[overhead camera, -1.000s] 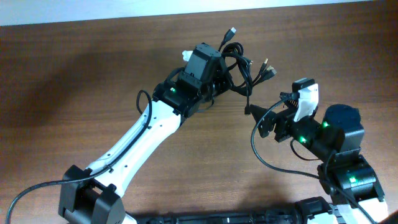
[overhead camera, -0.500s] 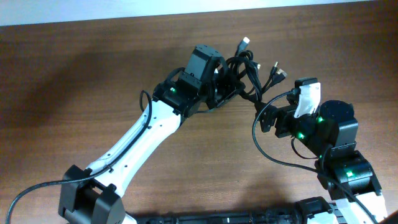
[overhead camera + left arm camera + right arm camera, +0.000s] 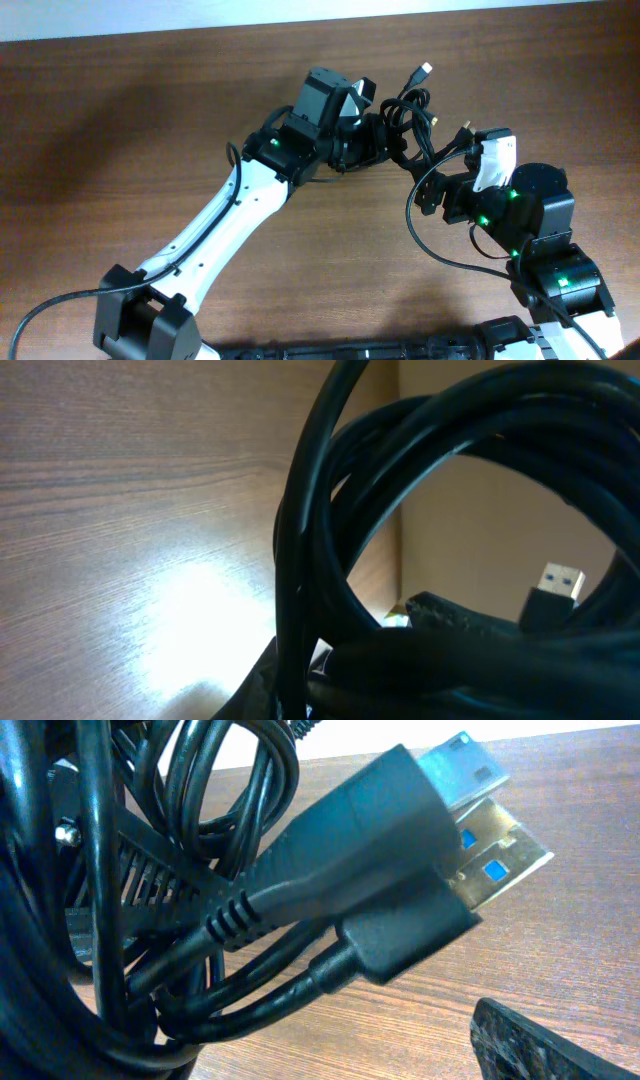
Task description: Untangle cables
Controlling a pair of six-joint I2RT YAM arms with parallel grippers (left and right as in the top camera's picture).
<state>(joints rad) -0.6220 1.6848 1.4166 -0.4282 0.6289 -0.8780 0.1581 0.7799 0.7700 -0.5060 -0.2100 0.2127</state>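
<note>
Cables (image 3: pixel 300 870) over brown wood-grain table (image 3: pixel 120 120)

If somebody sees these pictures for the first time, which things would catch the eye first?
First comes the tangled bundle of black cables, clamped in the left gripper just right of the middle of the wooden table. In the right wrist view two USB plugs with blue inserts fill the frame, very close to the camera. The right gripper stands open beside the bundle.
</note>
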